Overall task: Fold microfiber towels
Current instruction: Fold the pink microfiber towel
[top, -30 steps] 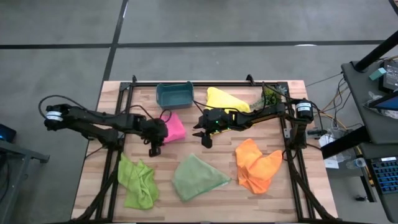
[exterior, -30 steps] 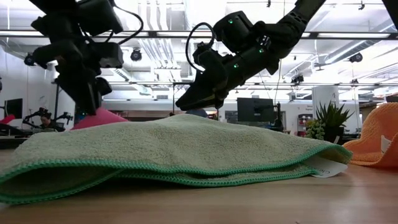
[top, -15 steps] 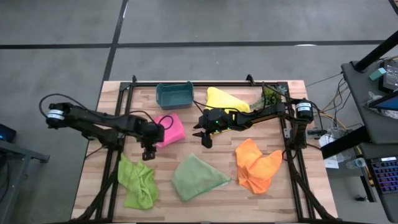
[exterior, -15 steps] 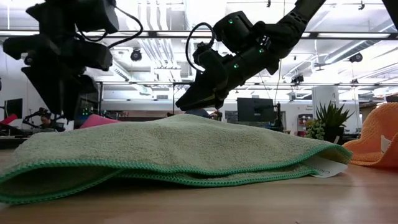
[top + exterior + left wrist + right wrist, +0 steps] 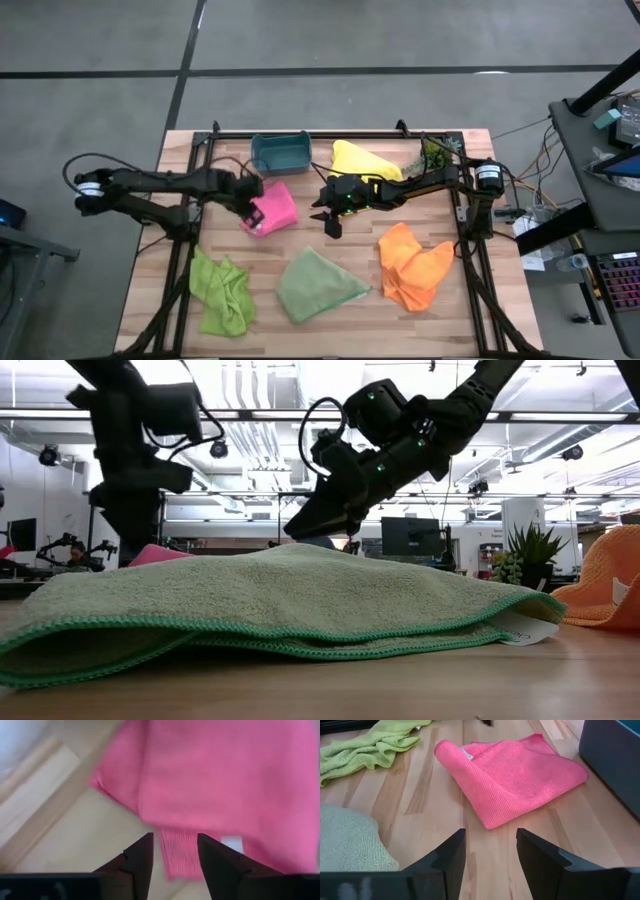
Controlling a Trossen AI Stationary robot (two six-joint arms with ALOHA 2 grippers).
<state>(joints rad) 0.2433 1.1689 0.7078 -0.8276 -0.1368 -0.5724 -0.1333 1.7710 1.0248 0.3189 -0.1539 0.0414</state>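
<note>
The left pincer point(image 5: 172, 851) is hovering fingers apart over the pink towel's point(image 5: 273, 207) edge — seemingly lining up a fold — while the right pincer point(image 5: 489, 851) is waiting mid-surface, parted and empty.

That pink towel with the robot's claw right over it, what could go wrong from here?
The left gripper hangs open over a folded edge of the pink towel. It could pinch only the top layer and pull the fold apart. The teal bin sits close behind the towel, so a lifted corner might drag against it. The right gripper waits open just beside the towel, so the two arms might bump if the left one swings that way.
</note>
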